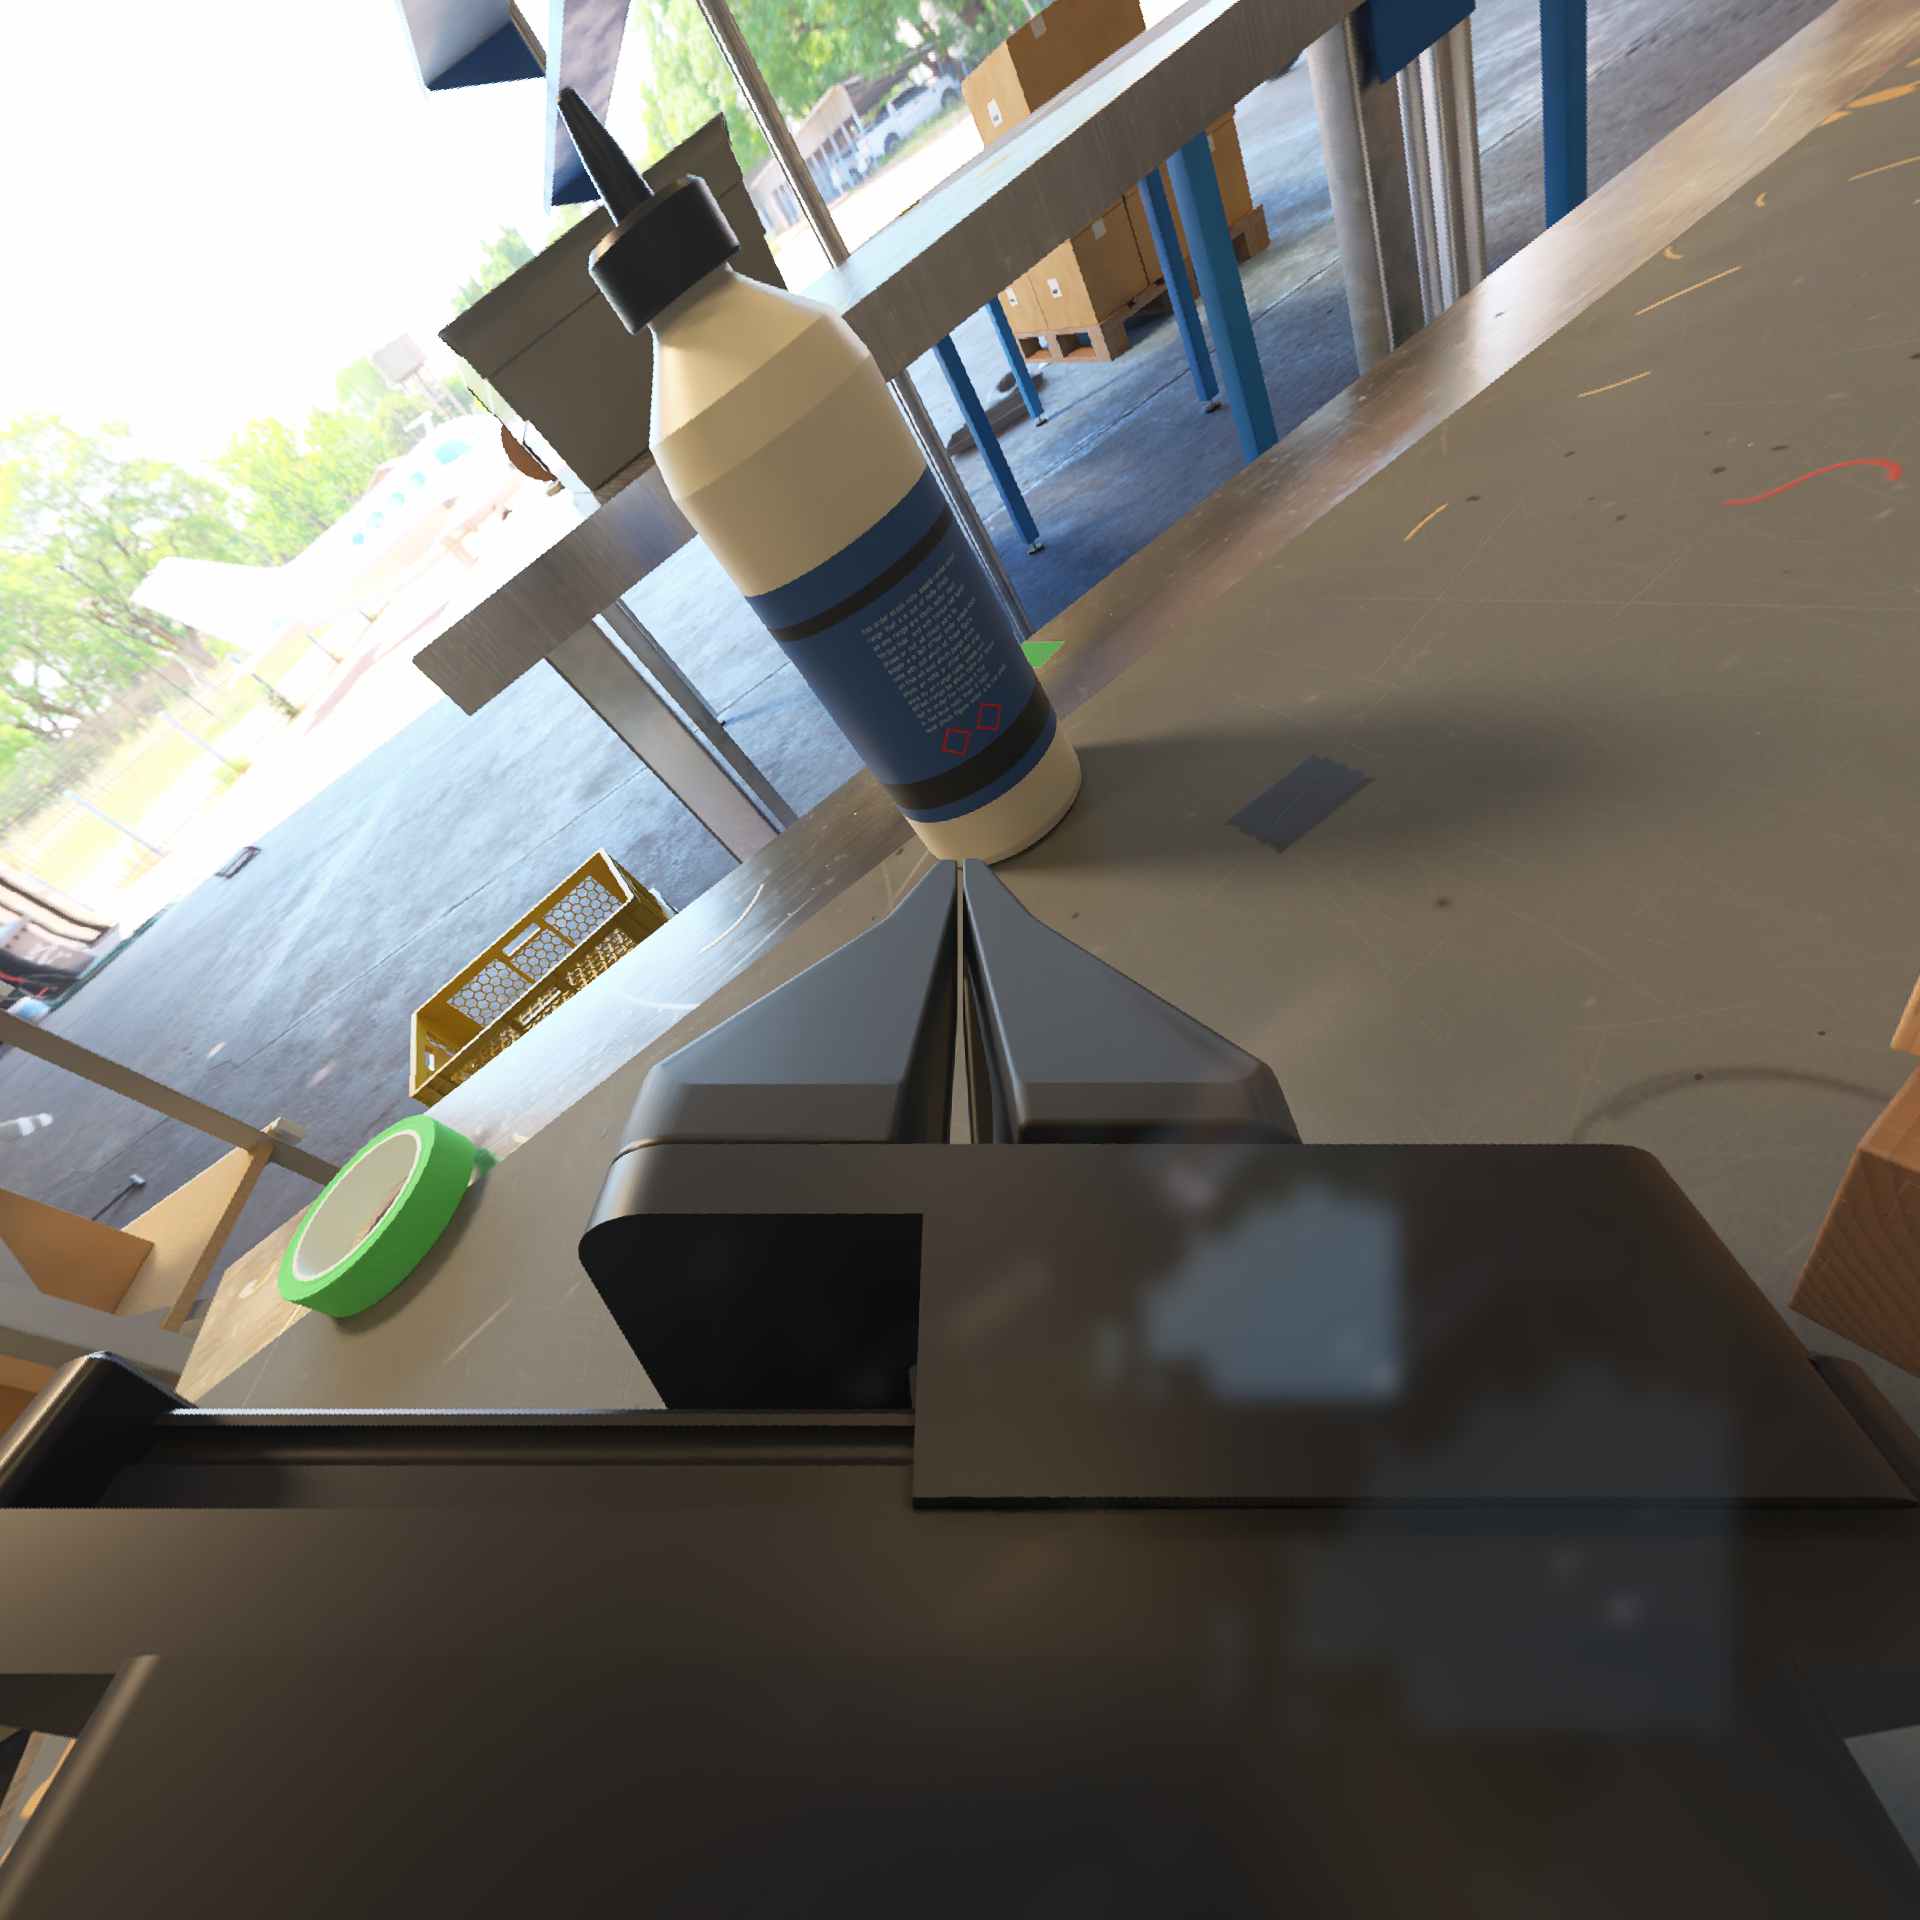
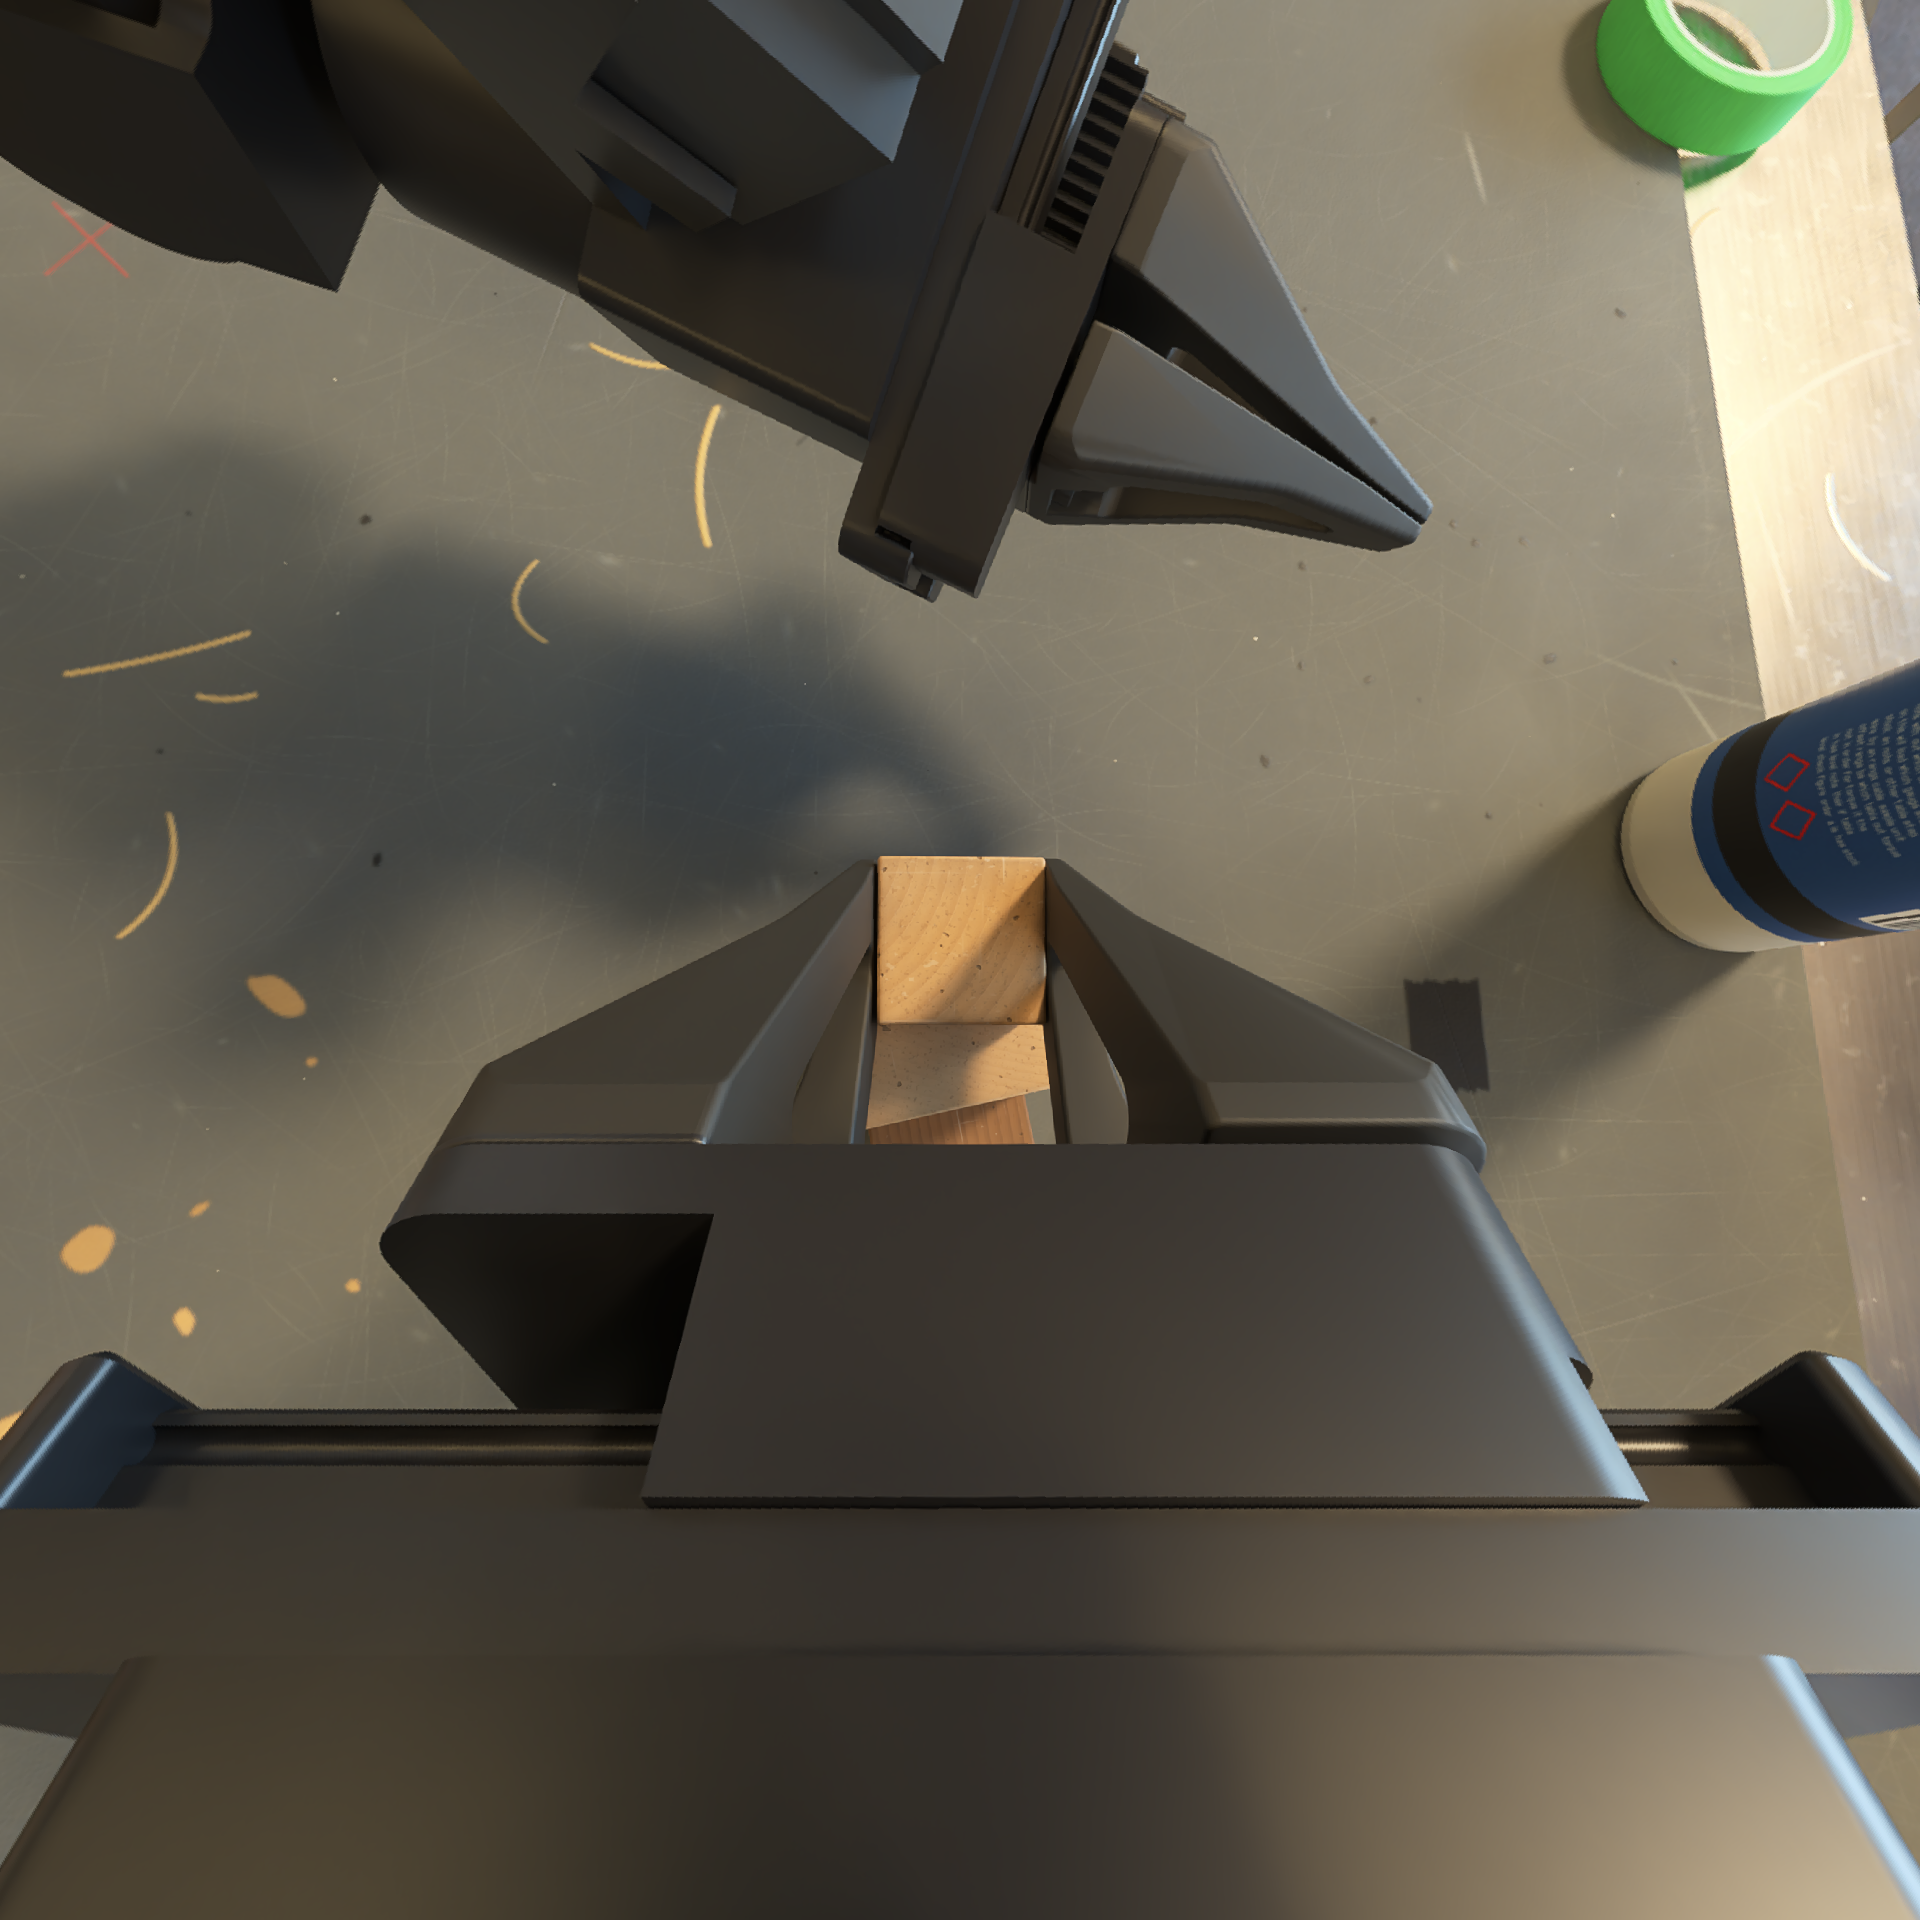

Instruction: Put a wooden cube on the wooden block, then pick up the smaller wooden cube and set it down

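In the right wrist view my right gripper (image 2: pixel 961 868) is shut on a light wooden cube (image 2: pixel 961 935), held between both fingers above the grey table. Right behind the cube, between the fingers, shows more wood (image 2: pixel 956 1070), part pale and part darker; I cannot tell whether the cube touches it. My left gripper (image 1: pixel 958 864) is shut and empty, its tips close to the base of a glue bottle (image 1: pixel 831 540). It also shows in the right wrist view (image 2: pixel 1408 514), beyond the cube. A wooden piece (image 1: pixel 1865 1236) sits at the right edge of the left wrist view.
The glue bottle (image 2: pixel 1766 821) stands near the table's edge, a green tape roll (image 1: pixel 369 1216) (image 2: pixel 1720 62) farther along it. A dark tape patch (image 1: pixel 1299 800) lies on the grey table (image 1: pixel 1558 644). A yellow crate (image 1: pixel 530 971) is on the floor beyond.
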Available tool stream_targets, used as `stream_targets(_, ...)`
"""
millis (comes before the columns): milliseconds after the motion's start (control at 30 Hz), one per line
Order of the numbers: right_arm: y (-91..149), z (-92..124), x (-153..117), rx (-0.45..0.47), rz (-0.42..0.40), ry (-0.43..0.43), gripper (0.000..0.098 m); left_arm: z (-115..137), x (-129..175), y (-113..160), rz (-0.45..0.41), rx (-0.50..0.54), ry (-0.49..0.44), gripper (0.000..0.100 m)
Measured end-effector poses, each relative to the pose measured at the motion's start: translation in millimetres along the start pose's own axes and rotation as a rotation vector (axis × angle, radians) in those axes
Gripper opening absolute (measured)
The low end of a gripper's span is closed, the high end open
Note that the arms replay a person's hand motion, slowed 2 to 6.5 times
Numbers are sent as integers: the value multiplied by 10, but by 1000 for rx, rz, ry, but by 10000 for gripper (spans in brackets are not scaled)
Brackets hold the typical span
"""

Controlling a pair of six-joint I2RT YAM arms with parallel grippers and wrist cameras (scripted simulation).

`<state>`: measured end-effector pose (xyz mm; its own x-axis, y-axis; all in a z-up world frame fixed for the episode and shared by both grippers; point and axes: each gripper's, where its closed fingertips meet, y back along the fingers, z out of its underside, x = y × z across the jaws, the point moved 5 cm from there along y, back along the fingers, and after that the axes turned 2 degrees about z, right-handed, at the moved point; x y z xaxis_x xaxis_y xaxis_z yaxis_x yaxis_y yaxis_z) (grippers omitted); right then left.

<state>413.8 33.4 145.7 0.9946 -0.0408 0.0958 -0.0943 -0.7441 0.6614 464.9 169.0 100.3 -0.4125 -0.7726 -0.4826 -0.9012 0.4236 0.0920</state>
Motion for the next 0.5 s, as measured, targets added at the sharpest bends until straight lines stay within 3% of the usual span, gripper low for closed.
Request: stream_targets(500, -1, -2, -2, 0, -3, 5, 255, 0, 0, 0, 0, 0, 0, 9)
